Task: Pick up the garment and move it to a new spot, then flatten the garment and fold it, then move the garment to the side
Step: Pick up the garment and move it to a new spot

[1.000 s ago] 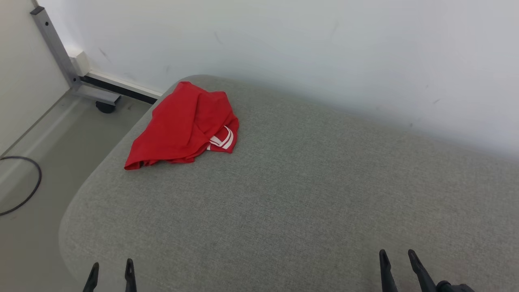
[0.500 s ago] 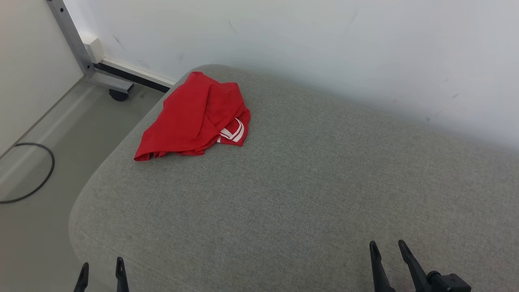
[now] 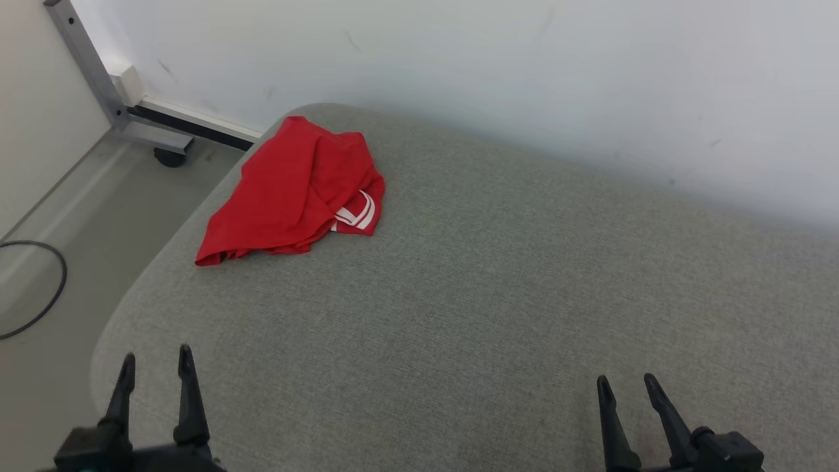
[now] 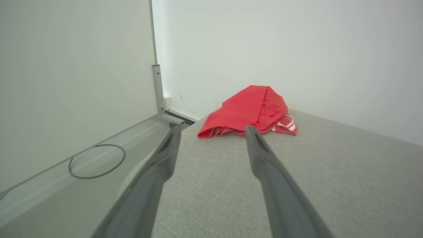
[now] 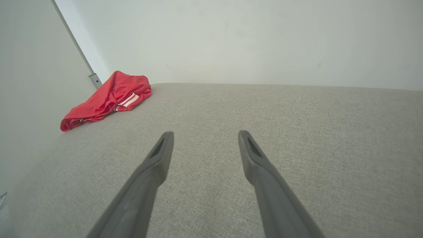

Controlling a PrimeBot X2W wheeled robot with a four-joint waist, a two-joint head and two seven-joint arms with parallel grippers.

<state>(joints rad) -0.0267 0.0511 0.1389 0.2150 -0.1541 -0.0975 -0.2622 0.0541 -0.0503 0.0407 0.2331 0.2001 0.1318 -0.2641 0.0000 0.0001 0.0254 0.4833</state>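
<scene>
A red garment (image 3: pixel 288 193) with white stripes lies crumpled near the far left corner of the grey cushioned surface (image 3: pixel 498 301). The garment (image 4: pixel 248 110) shows ahead of my left fingers in the left wrist view, and far off to the left as the garment (image 5: pixel 105 99) in the right wrist view. My left gripper (image 3: pixel 154 357) is open and empty at the near left edge, well short of the garment. My right gripper (image 3: pixel 626 383) is open and empty at the near right, over bare fabric. The left gripper (image 4: pixel 211 130) and right gripper (image 5: pixel 203 135) show spread fingers.
A white wall (image 3: pixel 524 78) runs right behind the surface. To the left the floor (image 3: pixel 59 216) drops away, with a black cable loop (image 3: pixel 39 292), a grey metal frame leg (image 3: pixel 85 72) and a caster (image 3: pixel 170 157).
The head camera has shifted, so the whole scene slid. My left gripper has come up farther into view over the near left edge. The garment lies as before.
</scene>
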